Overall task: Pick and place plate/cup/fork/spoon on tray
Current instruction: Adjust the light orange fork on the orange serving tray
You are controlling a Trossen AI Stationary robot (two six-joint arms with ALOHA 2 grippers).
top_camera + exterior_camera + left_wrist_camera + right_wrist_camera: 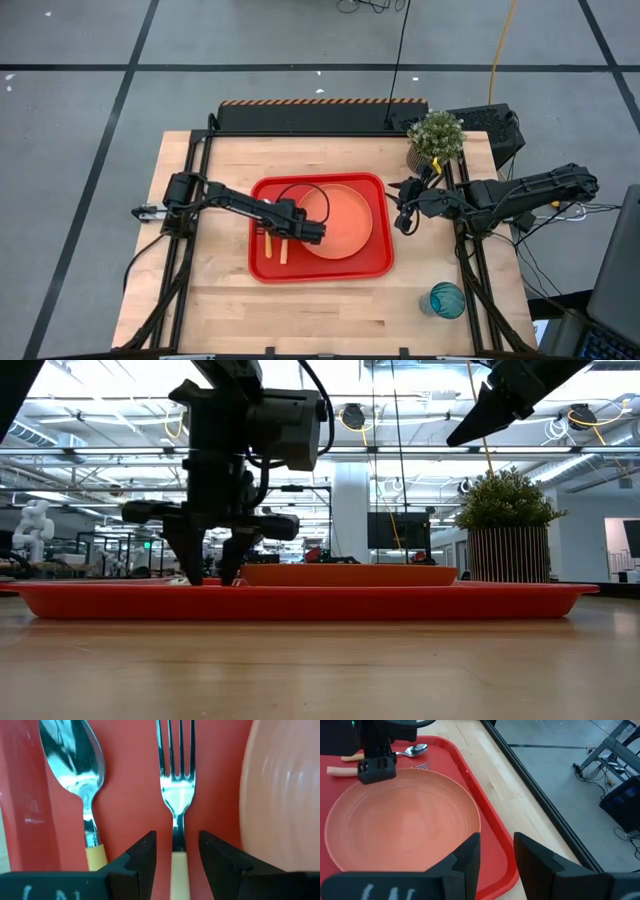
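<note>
The red tray (265,272) lies mid-table with the orange plate (345,222) on its right half. Left of the plate, the spoon (75,770) and the fork (176,795) lie side by side on the tray floor, orange handles toward the near edge. My left gripper (177,850) points down over the fork, open, one finger on each side of its neck with a gap at both sides. My right gripper (405,222) hangs open above the table, right of the tray. The teal cup (447,299) stands on the table near the front right.
A small potted plant (435,137) stands at the far right of the table, behind my right gripper. Black rails (190,260) run along both sides of the table. Bare wood shows in front of the tray.
</note>
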